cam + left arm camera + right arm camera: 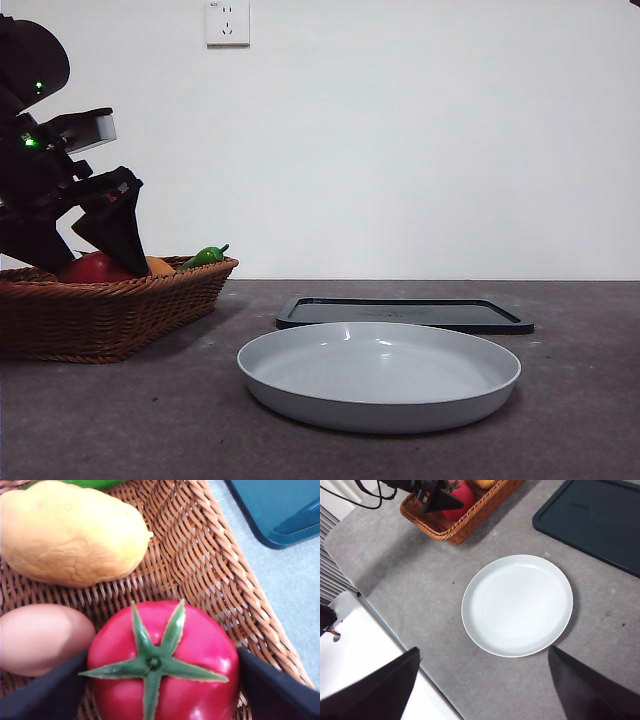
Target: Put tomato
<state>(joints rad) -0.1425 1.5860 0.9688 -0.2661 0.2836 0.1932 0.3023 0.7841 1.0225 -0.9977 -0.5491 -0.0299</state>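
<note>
Bench [580, 420]: grey, speckled surface; all items are carried on it.

Plate [379, 375]: pale grey, round, shallow; set near the bench's front edge, about mid-width, nothing on it.

Tray [405, 313]: dark, flat, rectangular; placed just behind the plate, toward the back edge.

Basket [100, 310]: brown wicker; stood at the bench's left side. A green pepper [205, 256] is seen over its rim.

Left gripper [160, 680]: lowered into the basket. Its jaws are set open to either side of the tomato, close against its flanks; whether contact is made cannot be told.

Right gripper [482, 680]: held high off to the right of the plate, jaws spread wide, nothing between them.

Lemon-shaped yellow fruit [70, 532]: laid in the basket beyond the tomato.

Tomato [165, 665]: glossy red, green star-shaped stem uppermost; resting in the basket between the left jaws.

Egg [42, 637]: pale pink-beige; lying just beside the tomato.
</note>
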